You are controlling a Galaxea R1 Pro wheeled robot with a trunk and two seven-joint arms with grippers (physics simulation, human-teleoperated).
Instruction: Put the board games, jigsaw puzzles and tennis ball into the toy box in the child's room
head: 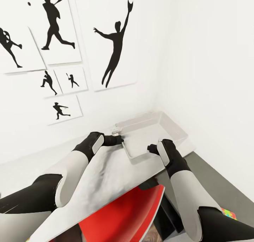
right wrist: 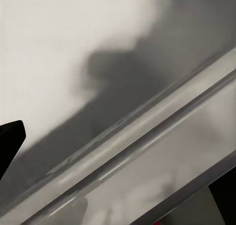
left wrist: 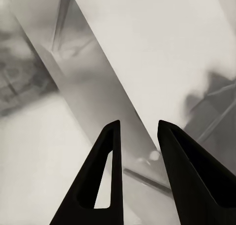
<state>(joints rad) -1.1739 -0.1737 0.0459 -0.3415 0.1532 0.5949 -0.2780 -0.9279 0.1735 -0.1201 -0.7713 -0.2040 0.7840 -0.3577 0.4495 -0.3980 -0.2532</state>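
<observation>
Translucent grey plastic, that is the toy box (head: 175, 126), an open tray sitting on the pale table (head: 106, 175) in the corner of the room, and both arms are right up against it. The left pincer (head: 119, 139) is at the box's near left corner, just beside a small metal clasp (head: 115, 131) on the rim. From the left wrist, the two dark fingers (left wrist: 107, 161) stand spread with a clear gap, and the box's wall (left wrist: 93, 87) runs away ahead of them, nothing between the tips. A small pale round stud (left wrist: 154, 155) sits just beyond the gap.

Over to the right pincer (head: 152, 149): it hangs at the near rim of the box, on the side towards the robot, touching or almost touching the edge; I cannot tell which. From the right wrist, one dark fingertip (right wrist: 10, 139) pokes in at the side, with the box's rim (right wrist: 147, 122) running slantwise just ahead, blurred. Spread or pressed together, I cannot tell for this one.

The box looks bare inside from the head camera. Below the table edge, under the right forearm, a red chair seat (head: 130, 213) shows, and a small multicoloured patch (head: 228, 213) peeks out beside the right elbow. On the wall beyond the left pincer hang black baseball silhouette posters (head: 113, 41).
</observation>
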